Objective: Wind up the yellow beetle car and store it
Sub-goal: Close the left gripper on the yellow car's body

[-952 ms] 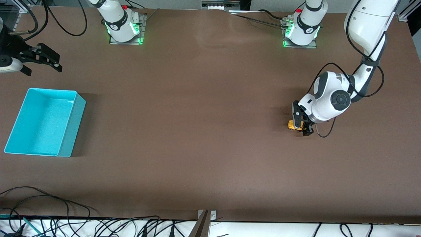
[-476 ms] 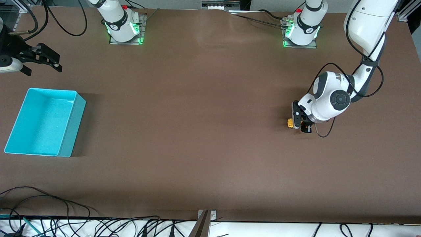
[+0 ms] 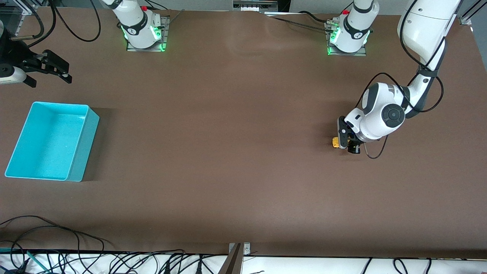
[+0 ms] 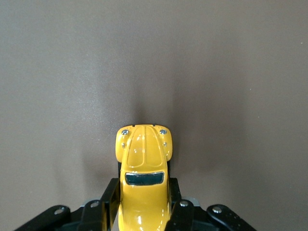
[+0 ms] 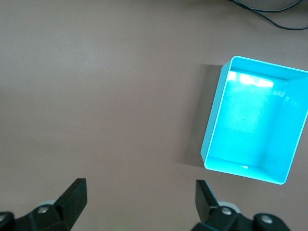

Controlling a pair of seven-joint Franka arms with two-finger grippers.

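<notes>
The right pincer (image 3: 49,74) is being held wide open above the counter (image 3: 228,152) at the right arm's end, at about ten o'clock in the front view, and nothing is being gripped or touched by it. In the right wrist view its two dark fingers (image 5: 72,195) are being shown well apart over bare brown surface. This arm is waiting.

A turquoise bin (image 3: 81,150) is being seen on the counter at about nine o'clock in the front view, nearer to the front camera than the right pincer. It is a rectangular open-topped container, and its inside is being shown bare in the right wrist view (image 5: 211,125).

The left pincer (image 3: 347,144) is being held down at the counter toward the left arm's end, at about three o'clock in the front view. It is being kept closed on the yellow beetle car (image 3: 336,142), with one finger at each flank of the body. In the left wrist view the car (image 4: 143,178) is being clamped at its rear half, while its rounded hood is being left sticking out past the fingers (image 4: 109,204). Whether the wheels are touching the counter cannot be told.
</notes>
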